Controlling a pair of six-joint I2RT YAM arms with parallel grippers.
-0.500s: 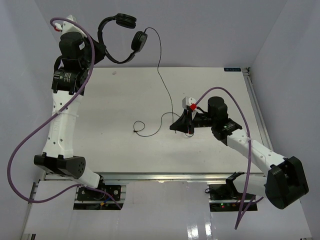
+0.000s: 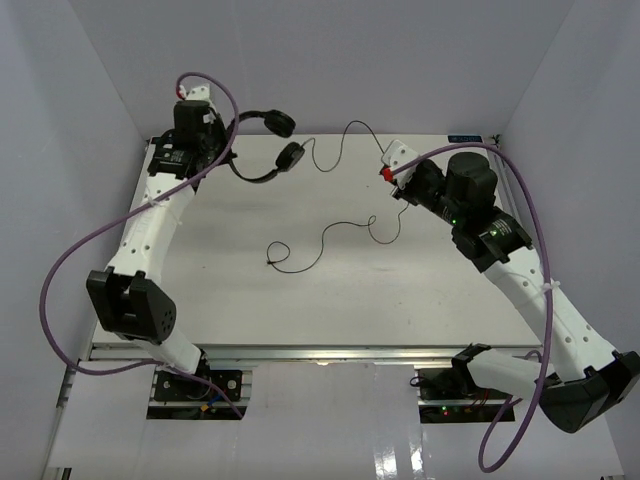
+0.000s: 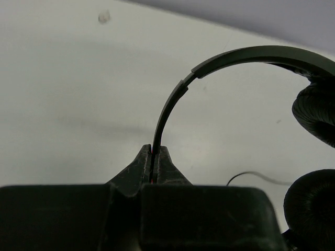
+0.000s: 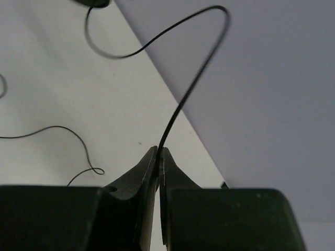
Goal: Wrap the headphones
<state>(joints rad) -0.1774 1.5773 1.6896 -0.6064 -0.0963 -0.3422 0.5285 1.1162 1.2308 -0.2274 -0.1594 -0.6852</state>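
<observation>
Holding the headphones (image 2: 290, 157) at two points, band in one gripper and cord in the other.

The left gripper (image 3: 152, 157) is pinched tight on the thin headband (image 3: 170, 104), jaws closed flat against it. From the tips the band arcs up and away to the right, and both padded earcups (image 3: 315, 112) sit off to that gripper's right, one above the other. Over on the other arm, the right gripper (image 4: 158, 155) is clamped on the cord (image 4: 194, 73), which climbs straight out of its tips, loops over and runs back left toward the cups. Off to the right gripper's left, the slack of the cord lies in loose curls on the table (image 2: 300, 310), its free end well apart from both grippers.
</observation>
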